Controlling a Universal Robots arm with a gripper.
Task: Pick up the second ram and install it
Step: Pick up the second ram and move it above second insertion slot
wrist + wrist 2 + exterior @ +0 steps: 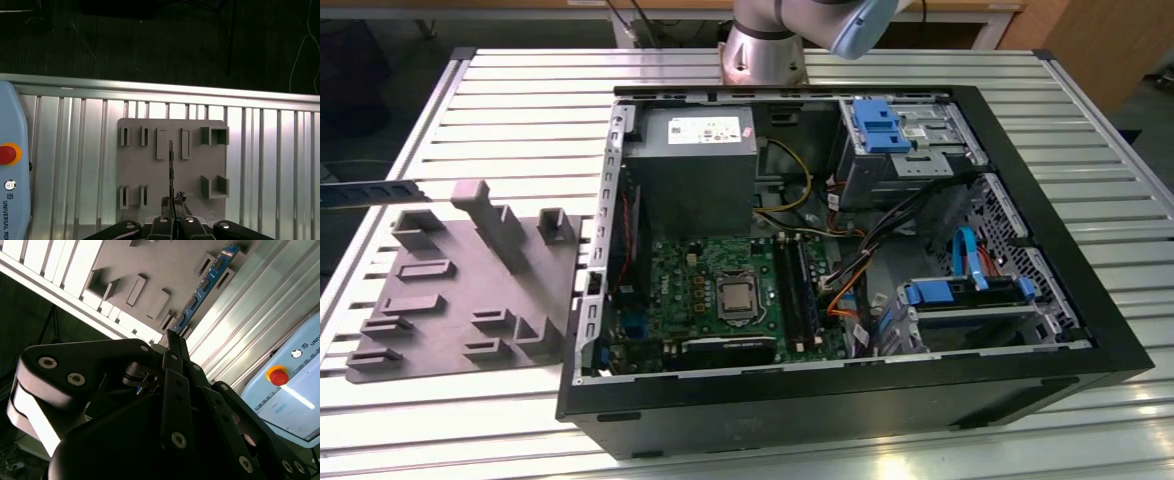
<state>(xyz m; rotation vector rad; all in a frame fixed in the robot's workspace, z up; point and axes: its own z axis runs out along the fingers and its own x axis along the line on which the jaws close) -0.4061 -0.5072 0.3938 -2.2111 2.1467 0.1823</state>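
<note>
Currently held: the second ram, pinched at one end by the gripper, whose fingers are closed narrowly on it.
Ram, look: a thin stick with a blue board edge and dark chips; in the first wrist view it is seen edge-on running out from the gripper.
Ram, place: in the air at the exterior view's left edge, clear of the grey tray; in both wrist views the tray lies behind it.
Tray: flat grey plate with raised slotted blocks, lying on the table on the exterior view's left of the computer case.
Surface: a table of long pale metal slats, bright with reflected light.
Case: black, lying open, with the green motherboard and grey power supply showing.
Arm base: standing at the table's far side.
Pendant: pale blue with a red button, resting on the slats.
Room: dark floor beyond the table edge; wooden furniture behind.
</note>
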